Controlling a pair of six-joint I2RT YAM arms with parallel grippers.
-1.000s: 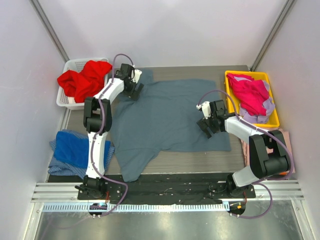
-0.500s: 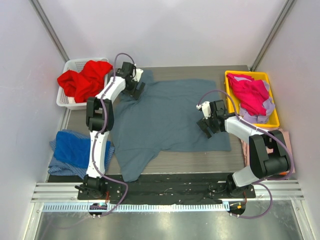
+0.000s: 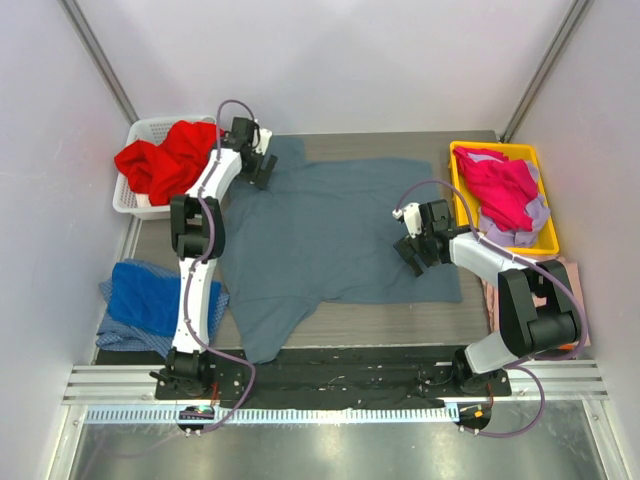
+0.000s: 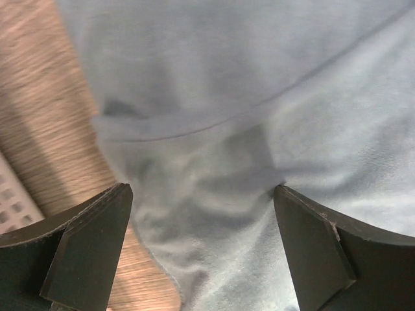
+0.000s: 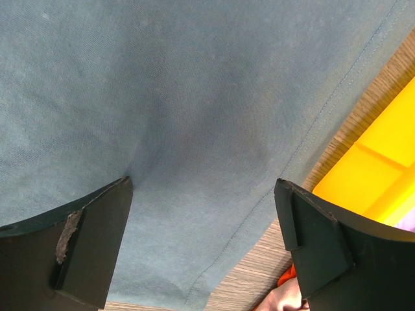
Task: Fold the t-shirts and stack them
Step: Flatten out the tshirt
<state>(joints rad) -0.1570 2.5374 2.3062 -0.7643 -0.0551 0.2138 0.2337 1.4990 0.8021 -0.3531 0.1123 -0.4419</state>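
Slate t-shirt [image 3: 340, 230] lies flat on counter [image 3: 400, 142]. Left claw [image 3: 262, 168] is spread above the bunched far-left sleeve. Right claw [image 3: 414, 252] is spread above the right hem. Risk: uneven pinches would drag the cloth into wrinkles.

Your big blue-grey shirt [image 3: 340, 235] is spread mostly flat across the middle of the table [image 3: 400, 318]. It's a bit rumpled at its far left corner, and one part trails toward the near edge. The red shirt [image 3: 165, 160] is bunched up in the white basket [image 3: 140, 128] at far left, spilling over the rim. The magenta shirt [image 3: 500, 190] sits crumpled in the yellow tray [image 3: 500, 149] on the right. The royal blue shirt [image 3: 150, 295] lies in a loose heap at near left. You can only just see the pale pink shirt [image 3: 577, 280] at near right.
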